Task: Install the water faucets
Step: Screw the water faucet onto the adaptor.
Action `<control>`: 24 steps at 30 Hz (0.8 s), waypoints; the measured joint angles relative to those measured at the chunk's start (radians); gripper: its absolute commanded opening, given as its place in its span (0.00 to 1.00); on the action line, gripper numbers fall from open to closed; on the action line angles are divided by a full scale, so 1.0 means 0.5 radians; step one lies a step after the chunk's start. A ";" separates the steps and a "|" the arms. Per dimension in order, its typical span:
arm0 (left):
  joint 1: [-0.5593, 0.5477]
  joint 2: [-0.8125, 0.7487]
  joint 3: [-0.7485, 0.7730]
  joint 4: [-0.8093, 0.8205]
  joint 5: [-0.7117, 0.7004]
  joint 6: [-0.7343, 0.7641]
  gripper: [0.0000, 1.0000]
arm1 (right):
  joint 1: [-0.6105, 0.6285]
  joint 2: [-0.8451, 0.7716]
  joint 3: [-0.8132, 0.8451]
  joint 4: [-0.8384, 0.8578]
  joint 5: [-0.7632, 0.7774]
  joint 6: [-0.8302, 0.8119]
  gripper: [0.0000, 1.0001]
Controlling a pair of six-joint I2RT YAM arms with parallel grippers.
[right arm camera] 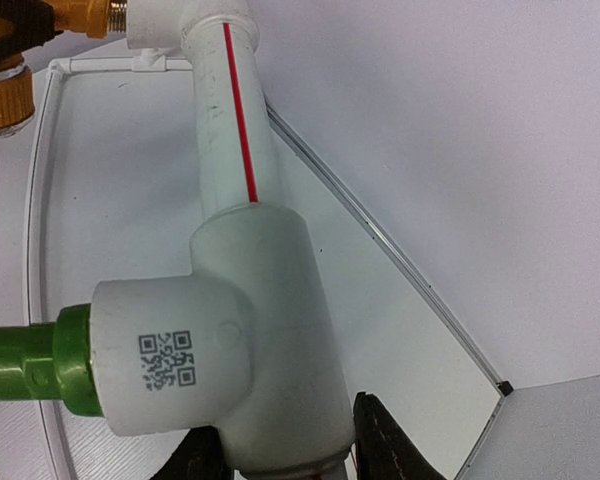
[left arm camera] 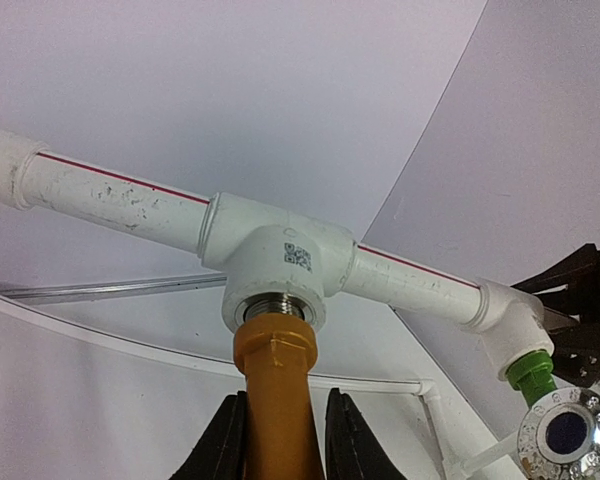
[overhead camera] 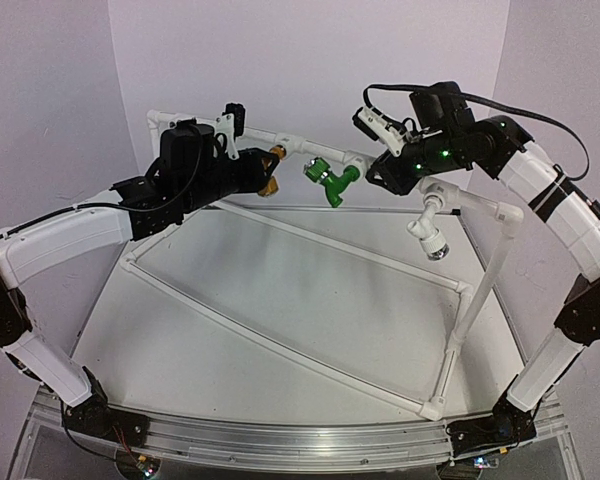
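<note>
The left end effector point(left arm camera: 283, 432) pinches the smooth, hexagon-collared body of the yellow-orange faucet point(left arm camera: 277, 360) between black fingers. The faucet's threaded metal end sits in the socket of a white tee point(left arm camera: 280, 255). The right end effector point(right arm camera: 288, 455) clamps a second tee point(right arm camera: 250, 330), scuffed plastic, with the glossy green faucet point(right arm camera: 30, 365) sticking out of its side branch. Both fittings sit on the raised rail of the pipe frame point(overhead camera: 310, 360), above the far edge of the counter point(overhead camera: 280, 300). Both arms reach forward, elbows bent outward.

My left pincer point(left arm camera: 285, 425) holds the left tap point(left arm camera: 275, 385), set in the pipe point(left arm camera: 110, 190); my right pincer point(right arm camera: 290, 455), the joint point(right arm camera: 270, 330) bearing the middle tap point(right arm camera: 20, 360).
</note>
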 measured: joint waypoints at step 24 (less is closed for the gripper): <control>0.002 0.095 0.298 -0.406 0.031 0.379 0.00 | 0.000 -0.040 -0.093 0.086 0.037 -0.040 0.00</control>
